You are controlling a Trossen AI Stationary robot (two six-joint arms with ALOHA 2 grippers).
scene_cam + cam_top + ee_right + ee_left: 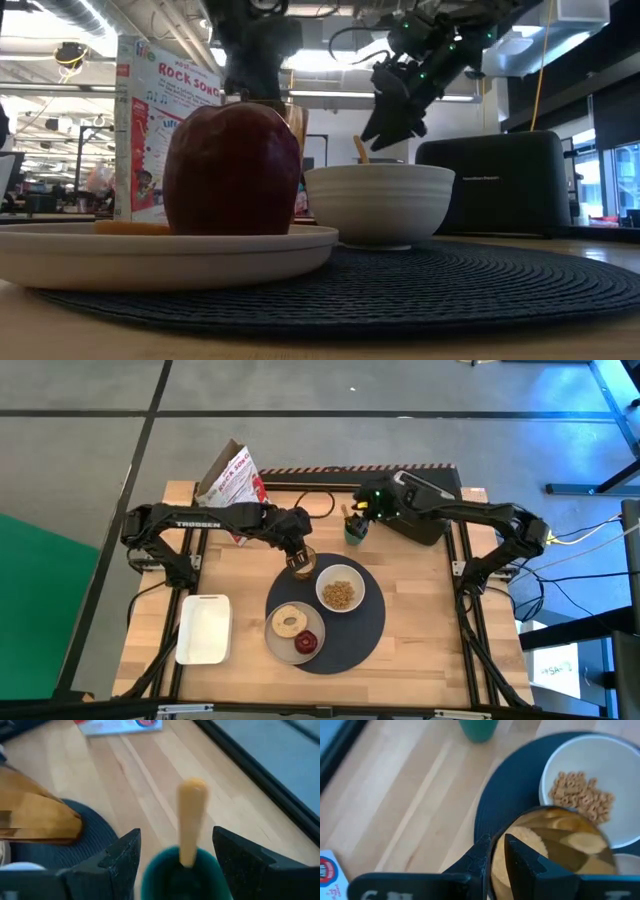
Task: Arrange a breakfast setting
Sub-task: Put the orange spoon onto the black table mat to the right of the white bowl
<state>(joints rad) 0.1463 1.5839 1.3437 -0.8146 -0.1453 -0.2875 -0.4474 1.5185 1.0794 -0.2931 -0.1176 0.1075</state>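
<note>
Mats: you have one [368, 628]
Bowls: you have one [340, 588]
Plates: you have one [279, 642]
Tumblers: you have one [302, 562]
Spoons: you have one [191, 817]
Green cups: one [355, 531]
Apples: one [307, 642]
Trays: one [204, 628]
Toasters: one [428, 506]
Cereal boxes: one [229, 478]

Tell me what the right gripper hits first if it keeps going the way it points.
Probably the orange-handled spoon standing in the green cup: the right gripper, fingers open, is lined up on it, though the remaining depth is unclear.
</note>
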